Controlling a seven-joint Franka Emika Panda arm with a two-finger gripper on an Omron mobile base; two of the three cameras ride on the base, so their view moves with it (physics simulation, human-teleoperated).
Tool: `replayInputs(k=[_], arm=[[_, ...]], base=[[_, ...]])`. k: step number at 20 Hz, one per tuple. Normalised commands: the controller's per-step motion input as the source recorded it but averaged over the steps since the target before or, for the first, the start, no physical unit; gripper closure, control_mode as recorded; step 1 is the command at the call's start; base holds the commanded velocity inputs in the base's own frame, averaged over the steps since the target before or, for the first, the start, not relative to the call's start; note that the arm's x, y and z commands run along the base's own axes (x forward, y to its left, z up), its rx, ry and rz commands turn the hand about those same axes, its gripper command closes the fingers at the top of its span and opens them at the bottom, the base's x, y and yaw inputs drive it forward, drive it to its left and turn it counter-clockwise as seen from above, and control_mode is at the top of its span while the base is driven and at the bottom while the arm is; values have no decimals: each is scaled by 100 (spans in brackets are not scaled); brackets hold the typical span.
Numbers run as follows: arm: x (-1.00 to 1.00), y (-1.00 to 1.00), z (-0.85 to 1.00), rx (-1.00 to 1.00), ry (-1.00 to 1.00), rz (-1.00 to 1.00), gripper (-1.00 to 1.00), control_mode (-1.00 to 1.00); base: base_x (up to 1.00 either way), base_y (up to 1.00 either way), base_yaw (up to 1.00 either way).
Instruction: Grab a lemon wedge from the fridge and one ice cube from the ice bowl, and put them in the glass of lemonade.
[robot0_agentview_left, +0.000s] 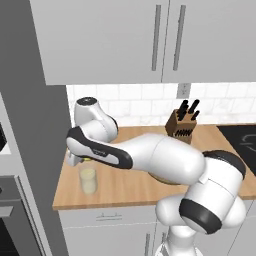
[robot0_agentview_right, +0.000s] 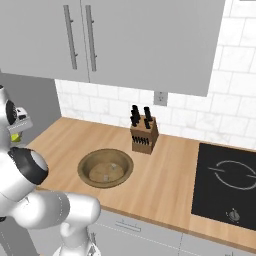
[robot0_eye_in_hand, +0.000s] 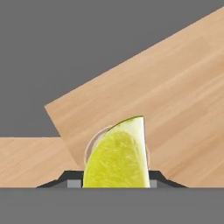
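Note:
My gripper (robot0_agentview_left: 76, 159) hovers just above the glass of lemonade (robot0_agentview_left: 88, 180), which stands near the counter's left end. It is shut on the lemon wedge (robot0_eye_in_hand: 117, 157). In the hand view the wedge hides most of the glass, and a thin arc of the rim (robot0_eye_in_hand: 89, 146) shows behind it. The right base view shows the gripper (robot0_agentview_right: 17, 131) at the far left with the yellow-green lemon wedge (robot0_agentview_right: 15, 136) under it. The brown wooden ice bowl (robot0_agentview_right: 105, 168) sits to the right of the glass, with pale ice cubes faintly visible inside. A tall oven cabinet rises grey at the left.
A knife block (robot0_agentview_right: 144, 134) stands behind the bowl near the tiled wall. A black cooktop (robot0_agentview_right: 227, 180) lies at the counter's right. Pale grey wall cabinets (robot0_agentview_left: 150, 40) hang overhead. The counter's front edge (robot0_agentview_left: 110, 202) runs close to the glass.

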Motion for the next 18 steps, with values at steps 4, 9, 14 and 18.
replayInputs(k=[4,9,14,18], arm=[[1,1,0,0,0,0,100,-100],[19,7,0,0,0,0,100,-100],[1,0,-9,0,0,0,100,-100],[-1,17,-2,0,0,0,100,-100]], base=[[0,0,0],[0,0,0],[0,0,0],[0,0,0]])
